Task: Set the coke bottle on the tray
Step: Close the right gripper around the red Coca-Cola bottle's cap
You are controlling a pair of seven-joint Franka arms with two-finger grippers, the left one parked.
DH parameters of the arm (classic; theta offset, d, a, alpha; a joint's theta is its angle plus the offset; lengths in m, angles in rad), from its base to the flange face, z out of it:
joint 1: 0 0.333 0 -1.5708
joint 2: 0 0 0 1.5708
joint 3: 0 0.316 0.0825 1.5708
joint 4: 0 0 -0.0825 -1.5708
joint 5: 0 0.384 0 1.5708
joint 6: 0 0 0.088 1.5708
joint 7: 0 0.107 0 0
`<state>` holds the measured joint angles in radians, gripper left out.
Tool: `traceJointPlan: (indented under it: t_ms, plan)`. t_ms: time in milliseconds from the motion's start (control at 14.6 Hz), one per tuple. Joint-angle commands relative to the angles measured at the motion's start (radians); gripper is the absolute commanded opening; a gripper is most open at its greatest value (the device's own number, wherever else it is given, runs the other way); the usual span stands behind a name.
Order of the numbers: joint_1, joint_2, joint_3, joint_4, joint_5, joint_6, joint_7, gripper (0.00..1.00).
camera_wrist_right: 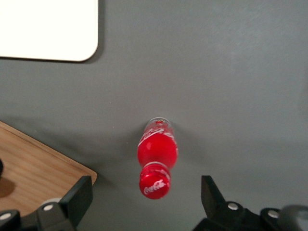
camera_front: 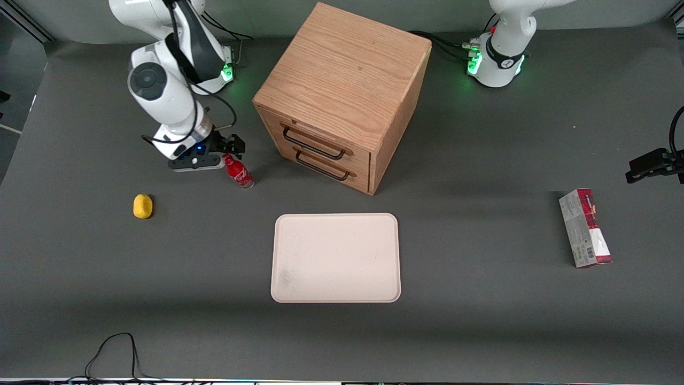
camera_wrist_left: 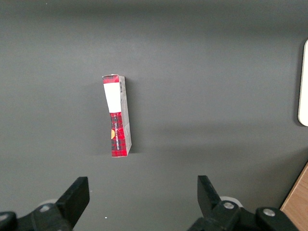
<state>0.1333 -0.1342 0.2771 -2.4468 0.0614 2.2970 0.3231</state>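
The coke bottle [camera_front: 239, 172] is small and red with a red cap. It stands upright on the grey table, beside the wooden cabinet and farther from the front camera than the tray. In the right wrist view the bottle [camera_wrist_right: 157, 151] is seen from above, its cap between the lines of the two fingers. My right gripper [camera_front: 230, 149] hangs just above the bottle's cap, open [camera_wrist_right: 146, 188] and not touching it. The cream-pink tray [camera_front: 335, 258] lies flat and bare in front of the cabinet, nearer the front camera; one corner of it shows in the right wrist view [camera_wrist_right: 48, 29].
The wooden cabinet [camera_front: 342, 91] with two drawers stands close beside the bottle; a lower corner of its drawer front shows in the right wrist view [camera_wrist_right: 33, 168]. A yellow lemon-like object [camera_front: 142, 206] lies toward the working arm's end. A red-and-grey carton [camera_front: 584, 228] lies toward the parked arm's end.
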Motion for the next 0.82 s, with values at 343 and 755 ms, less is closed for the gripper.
traceJointPlan:
  t_ms: [343, 755]
  plan:
    - [0.0, -0.012, 0.01, -0.081, 0.012, 0.114, 0.019, 1.0]
    - [-0.001, 0.004, 0.008, -0.08, 0.003, 0.136, 0.017, 0.31]
